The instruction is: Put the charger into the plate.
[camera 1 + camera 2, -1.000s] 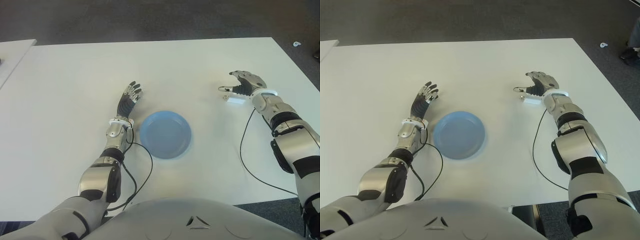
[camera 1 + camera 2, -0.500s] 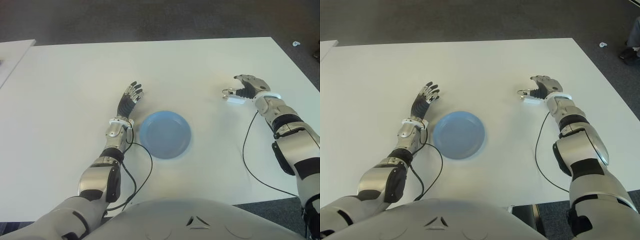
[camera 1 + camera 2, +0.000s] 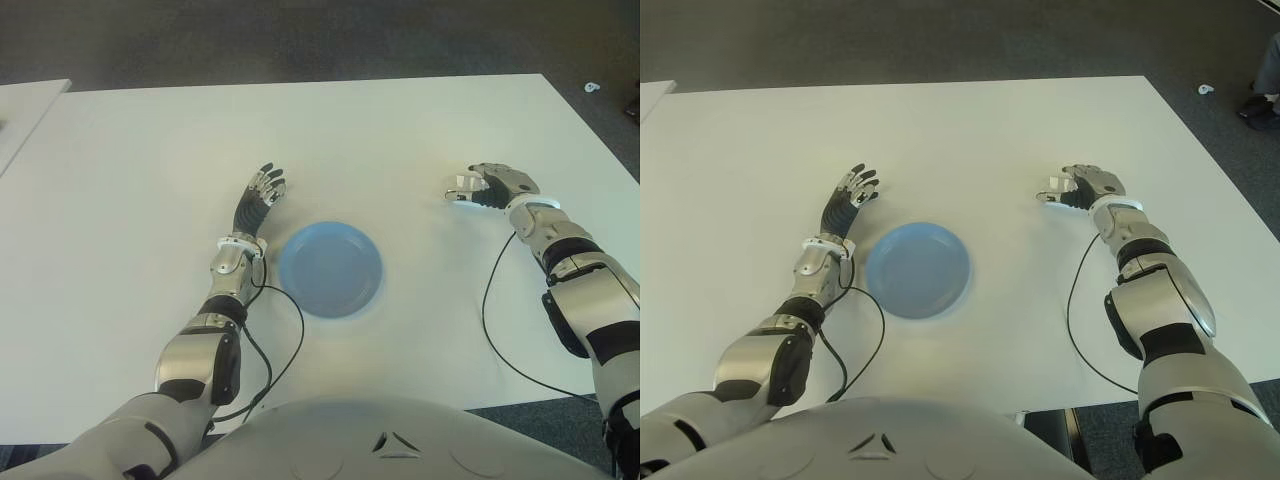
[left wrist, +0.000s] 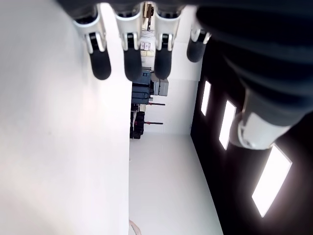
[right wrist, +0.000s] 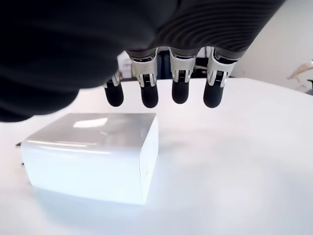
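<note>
White and boxy, the charger (image 5: 90, 156) lies on the table (image 3: 400, 130) directly under the right hand (image 3: 487, 186), whose fingers (image 5: 149, 93) hang spread above it without touching, so the grasp is not yet made. Next, I judge, that hand must lower, close on it, then carry it across to the blue plate (image 3: 330, 268), well off toward the left hand (image 3: 259, 200), which shows open just beyond the plate.

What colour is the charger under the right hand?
White; the charger shows best in the right wrist view, beneath the right hand.
</note>
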### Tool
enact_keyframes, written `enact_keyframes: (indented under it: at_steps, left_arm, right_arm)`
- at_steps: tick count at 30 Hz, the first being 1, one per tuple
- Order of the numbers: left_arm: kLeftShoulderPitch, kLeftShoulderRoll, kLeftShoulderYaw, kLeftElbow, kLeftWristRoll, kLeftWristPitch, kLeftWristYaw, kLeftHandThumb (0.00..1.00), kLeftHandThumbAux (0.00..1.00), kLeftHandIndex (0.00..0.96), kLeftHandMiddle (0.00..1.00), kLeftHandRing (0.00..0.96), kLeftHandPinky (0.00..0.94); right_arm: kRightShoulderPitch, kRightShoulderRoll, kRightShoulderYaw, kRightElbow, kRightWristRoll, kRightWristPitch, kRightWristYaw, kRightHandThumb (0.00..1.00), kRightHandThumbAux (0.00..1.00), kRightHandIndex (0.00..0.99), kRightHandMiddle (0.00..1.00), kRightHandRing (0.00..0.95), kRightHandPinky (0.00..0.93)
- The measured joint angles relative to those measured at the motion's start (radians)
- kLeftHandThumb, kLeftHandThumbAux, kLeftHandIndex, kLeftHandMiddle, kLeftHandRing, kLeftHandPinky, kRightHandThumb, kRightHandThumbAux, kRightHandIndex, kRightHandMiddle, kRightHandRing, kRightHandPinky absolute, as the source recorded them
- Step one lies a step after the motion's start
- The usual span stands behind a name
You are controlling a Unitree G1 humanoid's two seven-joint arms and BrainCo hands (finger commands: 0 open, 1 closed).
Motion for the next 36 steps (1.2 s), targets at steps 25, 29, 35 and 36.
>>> enact_keyframes:
  at_steps: [25, 29, 35, 36]
  left_arm:
    - [0.008, 0.011, 0.006, -0.019, -0.02, 0.028, -0.035, 0.033, 0.533, 0.125, 0.172, 0.177, 0.206]
    - [0.011, 0.011, 0.008, -0.023, -0.029, 0.031, -0.042, 0.035, 0.532, 0.121, 0.167, 0.173, 0.202]
    - [0.013, 0.013, 0.014, -0.028, -0.039, 0.041, -0.055, 0.039, 0.528, 0.126, 0.175, 0.181, 0.218]
    - [0.013, 0.013, 0.016, -0.029, -0.039, 0.043, -0.055, 0.039, 0.527, 0.128, 0.178, 0.184, 0.219]
  right_arm:
    - [0.017, 0.02, 0.03, 0.001, -0.01, 0.038, 0.023, 0.415, 0.203, 0.0, 0.0, 0.0, 0.0]
    - [0.019, 0.022, 0.036, 0.001, -0.012, 0.038, 0.024, 0.412, 0.204, 0.0, 0.0, 0.0, 0.0]
    - [0.032, 0.025, 0.052, 0.0, -0.016, 0.039, 0.026, 0.408, 0.21, 0.0, 0.0, 0.0, 0.0]
    - [0.032, 0.025, 0.053, 0.0, -0.016, 0.039, 0.026, 0.406, 0.213, 0.0, 0.0, 0.0, 0.0]
